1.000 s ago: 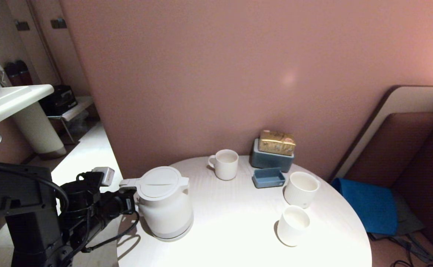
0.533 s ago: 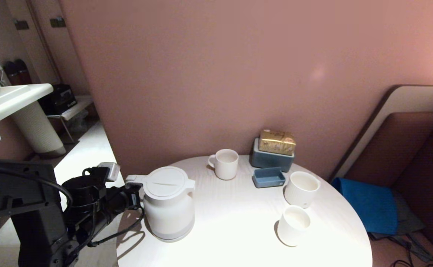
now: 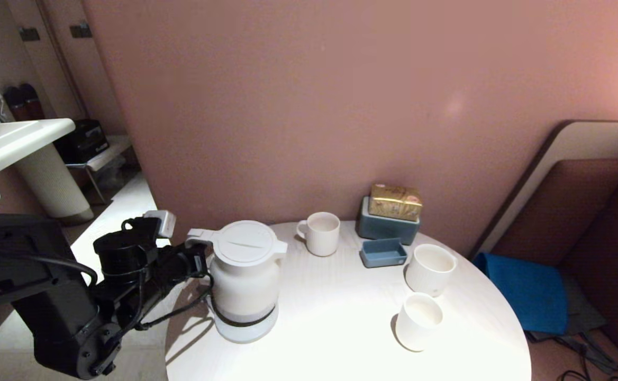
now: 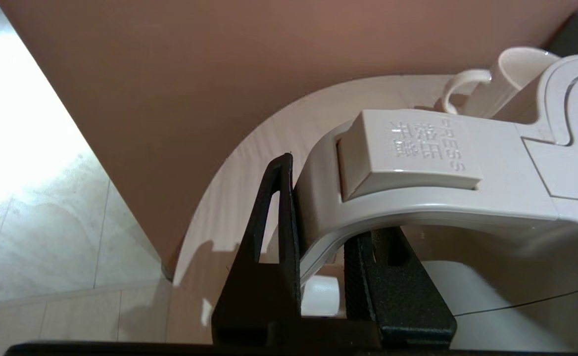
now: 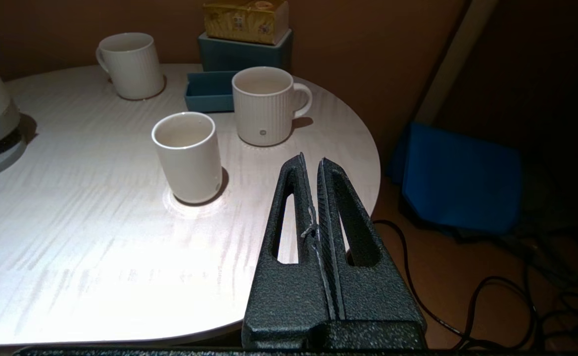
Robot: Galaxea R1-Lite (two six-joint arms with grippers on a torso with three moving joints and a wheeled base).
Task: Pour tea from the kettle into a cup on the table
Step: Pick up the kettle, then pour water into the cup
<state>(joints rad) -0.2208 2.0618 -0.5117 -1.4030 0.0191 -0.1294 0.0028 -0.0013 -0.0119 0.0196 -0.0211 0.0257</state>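
Head view: the kettle (image 3: pixel 245 275) is gripped at its handle by the left hand (image 3: pixel 199 263) and raised just clear of its round base (image 3: pixel 240 329) near the desk's (image 3: pixel 341 338) left edge. Bare desk lies between it and the cup (image 3: pixel 417 320); "PRESS" is read on the lid button (image 4: pixel 408 148). The right hand (image 5: pixel 313 198) is closed on nothing, beside the desk's near edge.

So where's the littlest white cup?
In the head view, the small white smooth handleless cup stands on the round white table's right side, just in front of the wider ribbed cup.

White kettle (image 3: pixel 245 275), white ribbed cup (image 3: pixel 417 321), pale wood-grain table (image 3: pixel 341 328), black tool (image 4: pixel 318 277).
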